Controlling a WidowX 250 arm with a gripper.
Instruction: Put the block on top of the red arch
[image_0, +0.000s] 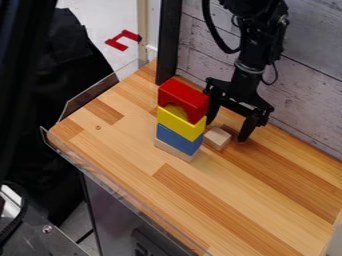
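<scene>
Over the surface (133, 135), the pincer (228, 129) is pointed down, parted near the block (217, 138); the arch (184, 94) is slanted lengthwise toward lower right.

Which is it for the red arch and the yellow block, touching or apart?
Touching. The camera view shows the red arch resting on the yellow block in the stack, with no gap at its feet.
</scene>
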